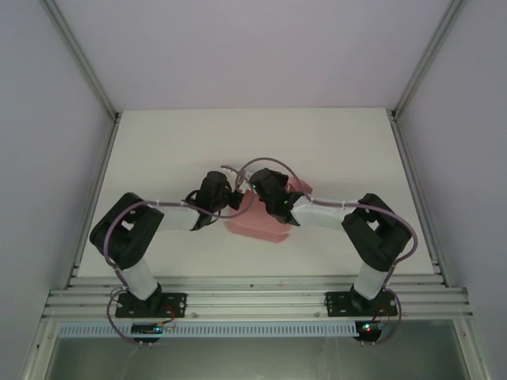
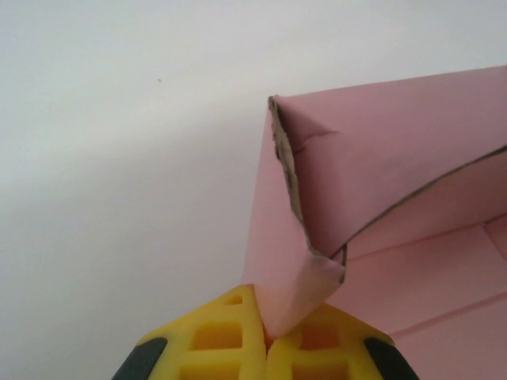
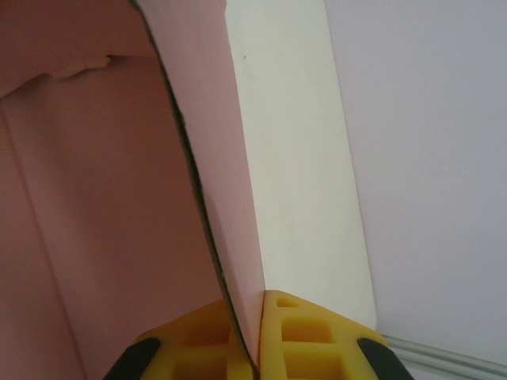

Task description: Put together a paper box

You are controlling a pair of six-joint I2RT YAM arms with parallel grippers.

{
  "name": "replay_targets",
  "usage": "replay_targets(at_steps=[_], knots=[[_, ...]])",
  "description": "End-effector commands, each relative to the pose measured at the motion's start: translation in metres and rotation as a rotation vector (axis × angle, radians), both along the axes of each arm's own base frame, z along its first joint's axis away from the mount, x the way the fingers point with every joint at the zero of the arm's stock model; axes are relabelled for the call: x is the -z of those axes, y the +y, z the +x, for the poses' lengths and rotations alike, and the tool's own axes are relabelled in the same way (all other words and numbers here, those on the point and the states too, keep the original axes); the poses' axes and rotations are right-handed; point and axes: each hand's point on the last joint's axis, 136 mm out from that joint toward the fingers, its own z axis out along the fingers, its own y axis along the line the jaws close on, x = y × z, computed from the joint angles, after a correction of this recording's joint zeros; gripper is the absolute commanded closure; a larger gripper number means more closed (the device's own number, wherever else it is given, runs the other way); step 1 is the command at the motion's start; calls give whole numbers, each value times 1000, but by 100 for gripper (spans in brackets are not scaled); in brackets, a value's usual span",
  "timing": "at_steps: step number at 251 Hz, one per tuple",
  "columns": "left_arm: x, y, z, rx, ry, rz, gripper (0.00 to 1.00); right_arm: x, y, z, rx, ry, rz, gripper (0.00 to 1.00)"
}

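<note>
Left gripper [image 2: 265, 342] on paper box [image 2: 396, 158] flap

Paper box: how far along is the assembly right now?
Partly folded. Done: the paper box has one wall raised, with a folded tab at its corner. In hand: the left gripper pinches that corner tab and the right gripper pinches a wall edge. Remaining: in the top view pink card lies spread on the table, so no closed box yet.

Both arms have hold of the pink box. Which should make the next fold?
Probably left: left fingers pinch a bent corner flap of the paper box; right fingers clamp a long wall edge, steadying it.
</note>
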Motion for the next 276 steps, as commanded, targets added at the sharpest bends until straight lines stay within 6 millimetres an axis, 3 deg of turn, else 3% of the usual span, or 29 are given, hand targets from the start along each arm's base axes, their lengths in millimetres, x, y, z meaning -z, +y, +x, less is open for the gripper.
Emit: replay_targets(at_steps=[1, 56, 102, 143, 167, 206, 217, 233, 276], knots=[[14, 26, 13, -110, -30, 132, 100, 5, 17, -17, -57, 95, 130, 88], [19, 7, -2, 26, -12, 83, 100, -5, 3, -22, -34, 185, 265, 51], [23, -2, -8, 87, -6, 66, 100, -34, -2, -35, -59, 265, 499, 39], [27, -4, -7, 91, -1, 63, 100, -71, -15, -28, -38, 308, 777, 29], [28, -6, -7, 97, 3, 59, 100, -80, -17, -18, -7, 363, 879, 27], [28, -7, -7, 99, 2, 46, 100, -69, -6, 4, 44, 447, 862, 27], [28, -8, -6, 101, 2, 44, 100, -54, -3, 5, 68, 498, 838, 29], [29, -8, -6, 100, 4, 42, 100, -50, 5, 12, 75, 537, 826, 30], [28, -9, -6, 100, 5, 35, 100, -14, 12, 21, 128, 599, 765, 33]])
